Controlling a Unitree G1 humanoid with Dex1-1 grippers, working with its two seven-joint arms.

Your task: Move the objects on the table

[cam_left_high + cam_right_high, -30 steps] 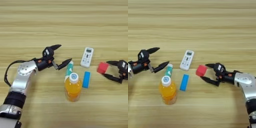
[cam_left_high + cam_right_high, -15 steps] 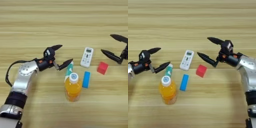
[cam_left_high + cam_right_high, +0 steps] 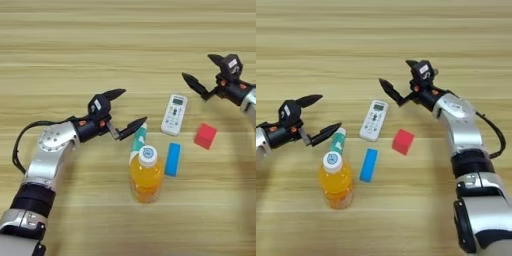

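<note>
So the five objects sit bunched in the middle of the table (image 3: pixel 60 45): white remote control (image 3: pixel 173 114) furthest back, red cube (image 3: pixel 205 136) to its right and a bit nearer, flat blue bar (image 3: pixel 172 159) just beside the orange drink bottle (image 3: pixel 146 174), and the white-and-teal tube (image 3: pixel 138 139) poking out from behind the bottle's cap. The left gripper (image 3: pixel 126 108) hangs wide open with nothing in it, its near fingertip right at the tube's top end. The right gripper (image 3: pixel 398 80) is spread open and empty too, hovering just beyond the remote's far end, well clear of the cube.

My guess is the left arm is lining up on the tube. To do that well I'd straddle the tube across its narrow width, come down at the end away from the bottle, and close slowly, since that bottle is tall and looks easy to tip if a finger nudges it
</note>
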